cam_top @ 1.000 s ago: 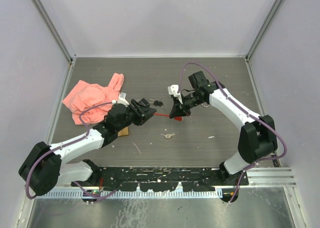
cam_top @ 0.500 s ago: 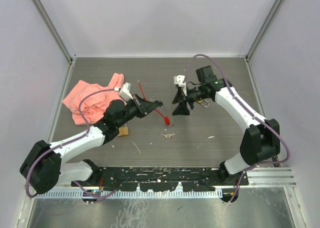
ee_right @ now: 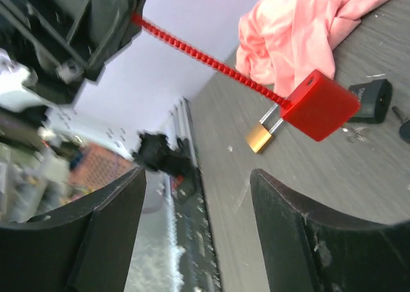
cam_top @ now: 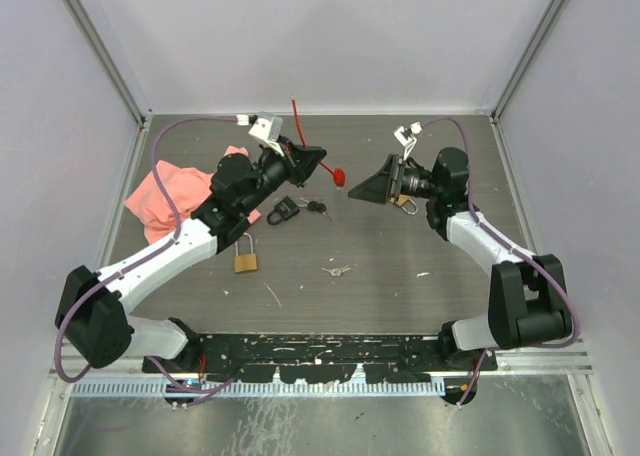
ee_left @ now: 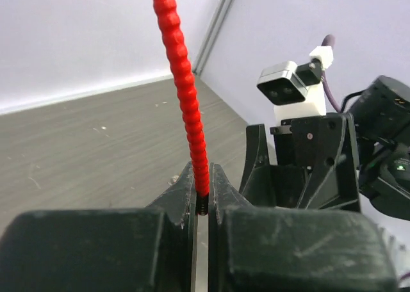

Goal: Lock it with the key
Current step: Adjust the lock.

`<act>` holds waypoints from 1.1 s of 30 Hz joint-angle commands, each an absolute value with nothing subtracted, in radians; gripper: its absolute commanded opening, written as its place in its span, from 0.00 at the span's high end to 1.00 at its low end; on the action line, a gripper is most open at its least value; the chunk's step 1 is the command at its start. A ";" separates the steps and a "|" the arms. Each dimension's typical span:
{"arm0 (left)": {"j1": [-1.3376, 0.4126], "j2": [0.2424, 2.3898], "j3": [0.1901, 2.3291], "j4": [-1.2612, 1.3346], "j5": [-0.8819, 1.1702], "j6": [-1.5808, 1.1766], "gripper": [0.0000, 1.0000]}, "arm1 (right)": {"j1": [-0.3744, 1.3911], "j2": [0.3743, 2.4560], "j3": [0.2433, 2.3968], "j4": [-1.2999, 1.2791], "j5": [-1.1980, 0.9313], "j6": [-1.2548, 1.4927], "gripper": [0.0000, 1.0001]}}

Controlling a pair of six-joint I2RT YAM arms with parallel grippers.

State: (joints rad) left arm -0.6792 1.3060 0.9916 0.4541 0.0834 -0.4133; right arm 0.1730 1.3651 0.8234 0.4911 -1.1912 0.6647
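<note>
Top external view: my left gripper (cam_top: 315,159) hovers above the far half of the table (cam_top: 400,296), its jaws clamped together on the red cable (ee_left: 182,93). The red lock body (cam_top: 338,177) hangs in the air just off its tip. My right gripper (cam_top: 362,191) faces it with jaws spread wide, holding nothing, near the lock body but apart from it. On the table lie a brass padlock (cam_top: 245,259), a black padlock (cam_top: 283,212), a loose key (cam_top: 337,270) and a pink cloth (cam_top: 175,191).
</note>
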 commanded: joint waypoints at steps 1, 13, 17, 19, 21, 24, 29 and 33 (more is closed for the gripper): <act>-0.687 1.348 1.079 0.524 0.091 -0.237 1.00 | 0.164 1.430 0.767 1.196 -1.031 1.497 0.28; -0.755 1.375 1.106 0.572 0.095 -0.103 1.00 | 0.240 1.477 0.677 1.098 -0.884 1.788 0.22; -0.783 1.378 1.101 0.591 0.093 -0.061 1.00 | 0.264 1.416 0.661 0.856 -0.846 1.679 0.26; -0.799 1.379 1.098 0.598 0.097 -0.048 1.00 | 0.271 1.424 0.669 0.846 -0.842 1.685 0.26; -0.817 1.376 1.092 0.602 0.101 -0.042 1.00 | 0.272 1.442 0.686 0.855 -0.834 1.696 0.27; -0.837 1.355 1.058 0.614 0.095 -0.040 1.00 | 0.272 1.472 0.706 0.889 -0.824 1.702 0.29; -0.858 1.304 0.970 0.650 0.071 -0.055 1.00 | 0.270 1.492 0.695 0.924 -0.802 1.715 0.43; -0.867 1.278 0.914 0.657 0.076 -0.061 1.00 | 0.268 1.494 0.694 0.968 -0.792 1.754 0.44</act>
